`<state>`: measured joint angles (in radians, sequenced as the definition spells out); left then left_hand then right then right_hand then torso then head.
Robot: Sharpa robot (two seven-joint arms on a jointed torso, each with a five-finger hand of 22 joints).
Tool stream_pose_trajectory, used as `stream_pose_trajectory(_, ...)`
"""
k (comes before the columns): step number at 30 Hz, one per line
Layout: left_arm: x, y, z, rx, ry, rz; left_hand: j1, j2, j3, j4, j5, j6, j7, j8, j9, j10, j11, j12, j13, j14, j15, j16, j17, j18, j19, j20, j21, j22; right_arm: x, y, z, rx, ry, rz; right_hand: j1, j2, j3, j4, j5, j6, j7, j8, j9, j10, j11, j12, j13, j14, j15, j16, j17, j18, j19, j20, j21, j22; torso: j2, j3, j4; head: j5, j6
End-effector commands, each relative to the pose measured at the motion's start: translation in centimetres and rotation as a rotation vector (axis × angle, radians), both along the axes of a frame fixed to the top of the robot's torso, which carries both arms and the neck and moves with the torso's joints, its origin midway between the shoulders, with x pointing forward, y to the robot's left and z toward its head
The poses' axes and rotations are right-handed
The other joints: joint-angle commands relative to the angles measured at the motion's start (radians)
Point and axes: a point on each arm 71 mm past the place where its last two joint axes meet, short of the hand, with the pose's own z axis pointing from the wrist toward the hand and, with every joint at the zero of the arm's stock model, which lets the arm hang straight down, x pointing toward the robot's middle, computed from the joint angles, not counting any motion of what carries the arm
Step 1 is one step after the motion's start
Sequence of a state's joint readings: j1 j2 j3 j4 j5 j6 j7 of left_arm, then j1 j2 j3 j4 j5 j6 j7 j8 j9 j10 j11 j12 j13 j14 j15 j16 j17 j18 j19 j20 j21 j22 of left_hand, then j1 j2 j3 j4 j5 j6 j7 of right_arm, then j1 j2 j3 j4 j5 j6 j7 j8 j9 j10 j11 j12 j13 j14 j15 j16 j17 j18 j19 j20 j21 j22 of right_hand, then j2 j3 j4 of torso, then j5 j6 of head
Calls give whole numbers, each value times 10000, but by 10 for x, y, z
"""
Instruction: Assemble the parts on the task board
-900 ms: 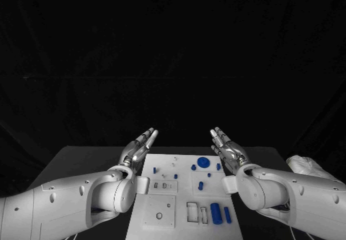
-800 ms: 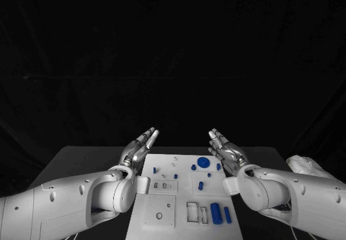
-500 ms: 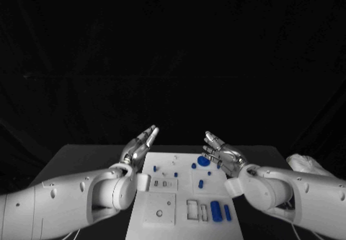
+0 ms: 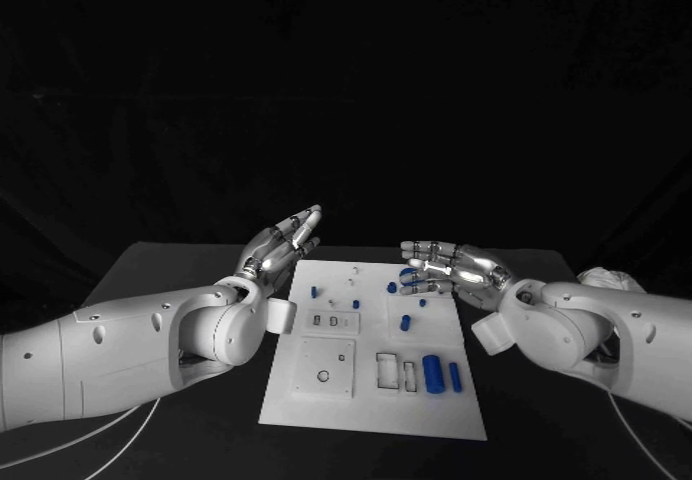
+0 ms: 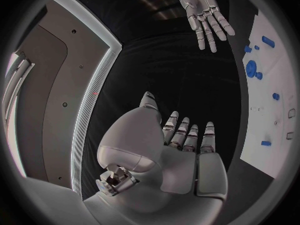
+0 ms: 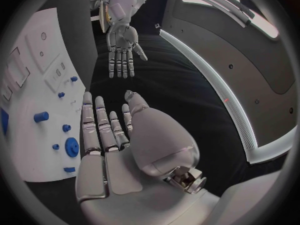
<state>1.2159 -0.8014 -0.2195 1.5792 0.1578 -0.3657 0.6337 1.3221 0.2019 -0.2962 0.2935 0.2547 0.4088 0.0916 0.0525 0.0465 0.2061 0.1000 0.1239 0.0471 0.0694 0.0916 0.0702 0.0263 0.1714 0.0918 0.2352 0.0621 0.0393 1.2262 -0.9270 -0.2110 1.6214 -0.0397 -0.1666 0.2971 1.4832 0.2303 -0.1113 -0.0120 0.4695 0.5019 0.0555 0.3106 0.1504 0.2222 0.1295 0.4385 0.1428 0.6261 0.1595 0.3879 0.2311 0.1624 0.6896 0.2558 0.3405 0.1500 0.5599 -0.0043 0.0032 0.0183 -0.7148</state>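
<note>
Task board [image 4: 378, 400] parts unmoved | right robot hand [image 4: 459, 266] swung inward over board, spread | left robot hand [image 4: 284, 243] spread, empty

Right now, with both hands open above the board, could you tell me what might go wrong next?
The right hand hovers over the far end of the task board, beside the round blue part and small blue pegs; spread fingers may knock a neighbour while reaching. The left hand sits just off the board's left edge and could nudge the board if it drops.
</note>
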Motion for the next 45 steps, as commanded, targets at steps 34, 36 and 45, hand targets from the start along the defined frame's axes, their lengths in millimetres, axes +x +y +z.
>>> stream_pose_trajectory(34, -34, 11, 74, 441, -1382, -1473, 750, -32, -40, -28, 1189, 896, 551, 314, 81, -42, 311, 995, 20, 570, 405, 864, 107, 86, 520, 500, 318, 109, 60, 30, 102, -15307, -10772, 3482, -1457, -2245, 2793, -130, -924, 3057, -152, -502, 1144, 4847, -519, 1549, 971, 6723, -1669, 9512, 7261, -848, 6117, -1510, 10459, 10918, 2103, -68, 411, -133, 258)
stream_pose_trajectory(36, -34, 12, 75, 447, -1398, -1457, 762, -32, -40, -28, 1215, 916, 558, 322, 83, -39, 316, 1013, 21, 569, 401, 873, 106, 85, 525, 502, 321, 110, 60, 30, 99, -15312, -10770, 3514, -1553, -2318, 2935, -97, -820, 3123, -132, -474, 1279, 4888, -521, 1584, 1068, 6845, -1678, 9657, 7498, -890, 6264, -1518, 10611, 11167, 2110, -59, 436, -143, 246)
stream_pose_trajectory(45, -33, 16, 76, 512, -1425, -1370, 836, -36, -35, -30, 1330, 1078, 607, 382, 98, -41, 349, 1094, 20, 528, 434, 877, 97, 69, 464, 512, 284, 85, 64, 34, 84, -15202, -10669, 3671, -2044, -2691, 3255, 74, -365, 3267, -69, -294, 1914, 5118, -557, 2090, 1720, 7023, -1705, 9909, 7862, -966, 6493, -1546, 10884, 11653, 2055, -47, 434, -153, 155)
